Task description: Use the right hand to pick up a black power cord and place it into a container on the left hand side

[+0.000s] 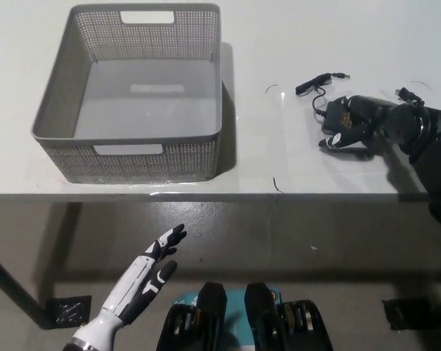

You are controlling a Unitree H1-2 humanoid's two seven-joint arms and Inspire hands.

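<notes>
My black right hand [349,126], grip state indiscernible, rests on the white desk [293,44]; thin black power cord [319,82] lies just beyond, running left-right.

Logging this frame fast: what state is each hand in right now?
Left hand: open, holding nothing, below the table edge.
Right hand: over the black power cord on the white table; grasp cannot be told.

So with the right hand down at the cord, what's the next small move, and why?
Probably close the fingers on the black power cord and lift: the right hand lies over its near end on the table, grip unclear. The grey basket sits empty; the left hand rests below the table edge.
</notes>
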